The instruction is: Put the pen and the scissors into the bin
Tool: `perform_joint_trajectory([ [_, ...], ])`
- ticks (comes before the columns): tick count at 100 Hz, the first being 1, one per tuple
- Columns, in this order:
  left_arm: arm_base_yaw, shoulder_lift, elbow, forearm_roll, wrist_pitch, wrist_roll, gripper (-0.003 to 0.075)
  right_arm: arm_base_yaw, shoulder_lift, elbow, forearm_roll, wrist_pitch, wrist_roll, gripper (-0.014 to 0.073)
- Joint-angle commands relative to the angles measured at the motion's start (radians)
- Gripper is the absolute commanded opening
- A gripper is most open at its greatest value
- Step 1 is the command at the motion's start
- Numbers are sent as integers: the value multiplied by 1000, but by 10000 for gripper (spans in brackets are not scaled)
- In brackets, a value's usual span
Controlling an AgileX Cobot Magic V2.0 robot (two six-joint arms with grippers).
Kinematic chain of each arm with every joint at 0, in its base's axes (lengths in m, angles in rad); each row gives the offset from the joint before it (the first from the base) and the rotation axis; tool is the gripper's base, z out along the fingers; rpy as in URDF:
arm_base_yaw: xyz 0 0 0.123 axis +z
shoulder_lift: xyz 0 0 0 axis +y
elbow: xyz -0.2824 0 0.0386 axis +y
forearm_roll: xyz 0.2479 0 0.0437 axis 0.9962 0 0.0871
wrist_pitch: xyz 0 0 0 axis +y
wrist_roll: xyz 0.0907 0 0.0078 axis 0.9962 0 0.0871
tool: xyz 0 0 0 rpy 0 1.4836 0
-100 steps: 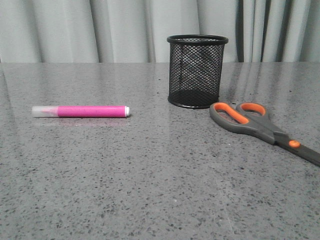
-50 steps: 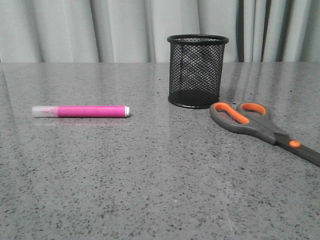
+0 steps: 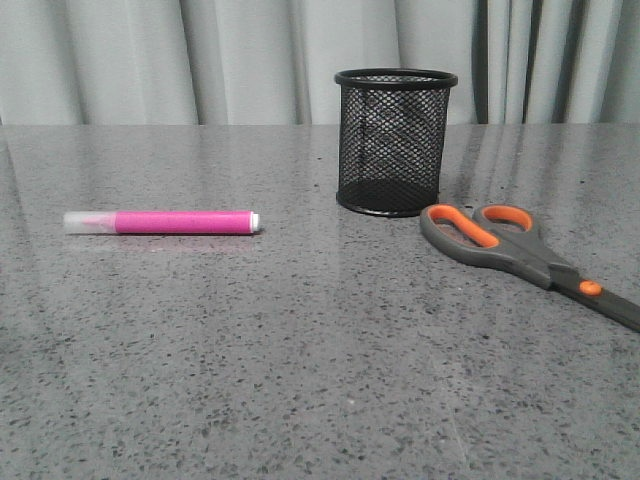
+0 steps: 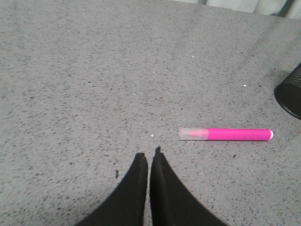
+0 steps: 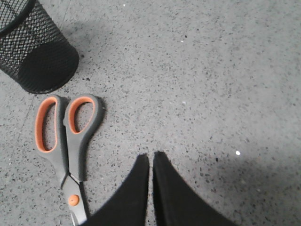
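Probably light, stiff and slick, the pen (image 3: 160, 222) lying on the counter (image 3: 300, 360) left of the bin (image 3: 392, 140) wants a mid-barrel pinch, while both the left pincer (image 4: 149, 157) and right pincer (image 5: 151, 160) hover closed and empty, the scissors (image 3: 520, 255) lying right of the bin.

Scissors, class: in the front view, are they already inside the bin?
No, the scissors lie flat on the table right of the bin.

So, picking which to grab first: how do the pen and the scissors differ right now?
The pen is a short, straight pink stick lying left of the bin; the scissors are longer, dark grey with orange loops, lying closed at the bin's right. Both lie flat on the table, untouched.
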Motion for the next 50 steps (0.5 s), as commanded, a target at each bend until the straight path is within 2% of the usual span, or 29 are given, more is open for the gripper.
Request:
perform_joint_trajectory([
  [1,-1,46,-52,-99,-40,71,18,-3,14,-56,20,-34,-23,152],
  [8,-1,75,-64,-167,-36,129,105,-3,14,-64,26,-34,-23,299],
  [14,-1,98,-73,-234,-36,188,224,-3,14,-65,31,-34,-23,401],
  [20,-1,122,-80,-305,-36,261,347,-3,14,-65,31,-34,-28,433],
  [25,-1,144,-87,-365,-28,321,412,-3,14,-65,33,-34,-36,432],
  [36,-1,201,-107,-499,12,498,426,-3,14,-65,36,-34,-40,432],
  [50,-1,316,-157,-616,135,767,376,-3,14,-65,49,-40,-56,432],
])
